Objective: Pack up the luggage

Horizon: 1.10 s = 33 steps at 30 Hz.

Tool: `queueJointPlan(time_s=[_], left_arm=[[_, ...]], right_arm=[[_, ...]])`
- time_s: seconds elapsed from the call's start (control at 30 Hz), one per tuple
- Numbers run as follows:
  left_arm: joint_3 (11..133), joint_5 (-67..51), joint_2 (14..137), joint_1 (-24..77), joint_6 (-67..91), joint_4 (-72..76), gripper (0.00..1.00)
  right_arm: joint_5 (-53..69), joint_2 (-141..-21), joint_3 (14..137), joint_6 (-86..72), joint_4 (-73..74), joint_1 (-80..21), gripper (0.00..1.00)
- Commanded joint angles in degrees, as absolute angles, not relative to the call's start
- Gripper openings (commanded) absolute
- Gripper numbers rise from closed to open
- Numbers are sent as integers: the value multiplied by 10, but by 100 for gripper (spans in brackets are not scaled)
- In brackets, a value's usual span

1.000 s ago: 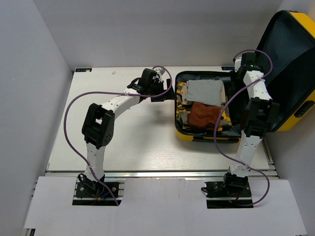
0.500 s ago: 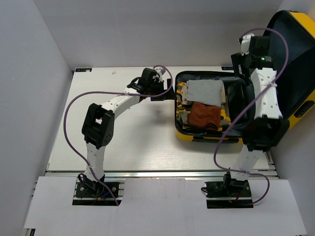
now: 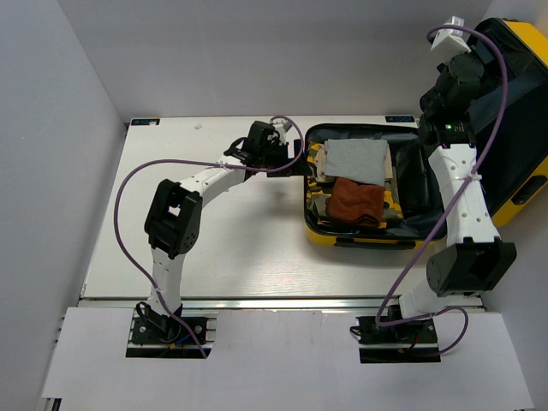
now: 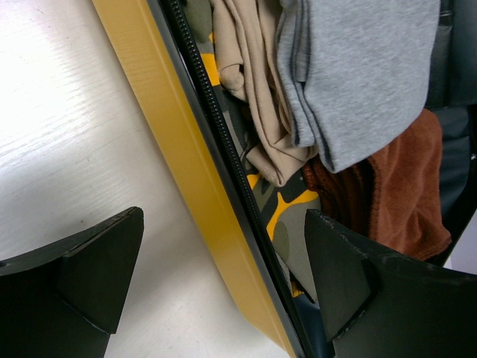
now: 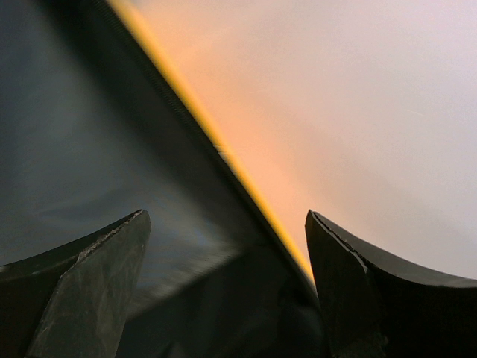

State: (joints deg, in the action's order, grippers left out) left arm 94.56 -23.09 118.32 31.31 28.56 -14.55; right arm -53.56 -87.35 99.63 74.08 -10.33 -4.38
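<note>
One table [image 3: 240, 248]: pale, luggage on its right half.
Luggage [image 3: 351, 242]: yellow shell, open; base lying flat, lid standing up at the right, dark lining showing.
Right gripper [image 5: 227, 276]: high at the lid's rim, claw spread wide, rim seen between its fingers; view blurred.
Left gripper [image 4: 223, 276]: claw spread wide over the base's left rim, gripping nothing.
Grey cloth [image 3: 355, 160]: folded, topmost in the base.
Rust cloth [image 3: 355, 199]: just beside it, nearer the arms.
Beige cloth [image 4: 250, 82]: by the zipper.

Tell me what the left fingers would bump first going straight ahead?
Probably the side wall of the open bright yellow hard-shell suitcase; its rim lies between the left fingers, though depth is unclear.
</note>
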Motion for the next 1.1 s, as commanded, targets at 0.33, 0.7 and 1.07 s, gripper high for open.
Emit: queueJointPlan(time_s=[0.33,0.7,1.07], left_arm=[[962,-267,1212,316,289,-127,98],[947,-253,1214,316,295,-125,98],[951,-258,1229,316,302,-108,98]], right_arm=[[-539,-820,966,836,-183,35,89],[-526,-790,926,771,-124,106,89],[-459,-740,918,651,46,65,0]])
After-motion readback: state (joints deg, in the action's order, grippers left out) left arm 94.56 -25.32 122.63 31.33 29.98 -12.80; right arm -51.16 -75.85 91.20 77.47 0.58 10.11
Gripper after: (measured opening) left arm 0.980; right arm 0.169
